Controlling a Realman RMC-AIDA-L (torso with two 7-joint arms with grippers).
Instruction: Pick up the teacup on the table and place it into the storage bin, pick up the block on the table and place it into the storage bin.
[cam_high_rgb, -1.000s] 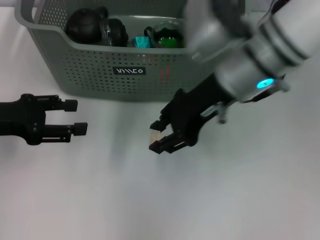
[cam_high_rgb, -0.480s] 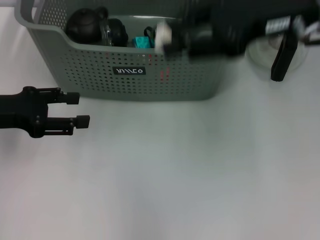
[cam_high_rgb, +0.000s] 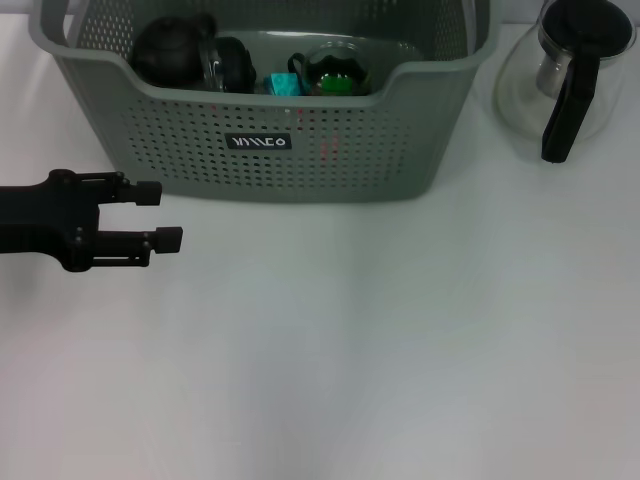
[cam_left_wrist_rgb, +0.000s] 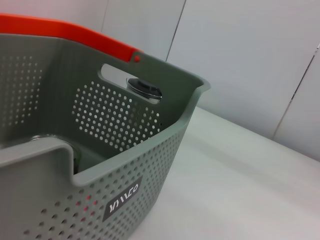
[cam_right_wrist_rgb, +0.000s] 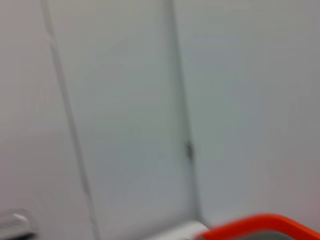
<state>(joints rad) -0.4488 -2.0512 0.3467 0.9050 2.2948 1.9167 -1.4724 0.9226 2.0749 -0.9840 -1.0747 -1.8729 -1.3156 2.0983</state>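
The grey-green storage bin (cam_high_rgb: 300, 150) stands at the back of the table, its black label facing me. Inside it a glass teacup (cam_high_rgb: 335, 72) with dark green contents sits beside a small teal item (cam_high_rgb: 283, 84). The block is out of view. My left gripper (cam_high_rgb: 162, 216) hovers open and empty over the table, left of the bin's front wall. The left wrist view shows the storage bin (cam_left_wrist_rgb: 150, 150) close up with its orange handle (cam_left_wrist_rgb: 65, 30). My right gripper is not in view; its wrist camera catches only a wall and a bit of orange handle (cam_right_wrist_rgb: 260, 224).
A black teapot (cam_high_rgb: 172, 45) and a dark glass vessel (cam_high_rgb: 228, 62) also lie in the bin. A glass kettle (cam_high_rgb: 565, 70) with a black handle stands to the right of the bin. White tabletop stretches in front.
The right arm lifted a pale block from the table, carried it up over the bin, then left the head view. My left gripper shifted only slightly.
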